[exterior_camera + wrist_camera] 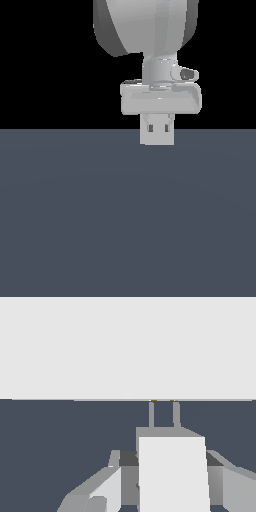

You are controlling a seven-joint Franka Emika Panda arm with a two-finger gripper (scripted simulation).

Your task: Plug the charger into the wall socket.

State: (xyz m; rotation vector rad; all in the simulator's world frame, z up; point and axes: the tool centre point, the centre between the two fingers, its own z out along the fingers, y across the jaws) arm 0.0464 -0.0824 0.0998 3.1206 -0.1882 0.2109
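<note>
In the wrist view my gripper (pixel 172 476) is shut on the charger (pixel 172 471), a light-grey block with a finger on either side. Its two thin prongs (pixel 151 415) reach forward and meet the edge of the wall socket (pixel 125 348), a broad light-grey plate, at two tiny yellowish dots (pixel 153 400). In the exterior view the gripper (pixel 158 129) hangs above the floor. The charger (pixel 158 125) sits between the fingers, and the wall socket (pixel 157 141) is a small square of the same grey behind them. How deep the prongs sit is hidden.
A flat dark blue-grey floor (pixel 125 200) fills the lower half of the exterior view, with a black background above. The arm's large grey link (pixel 145 25) hangs over the hand.
</note>
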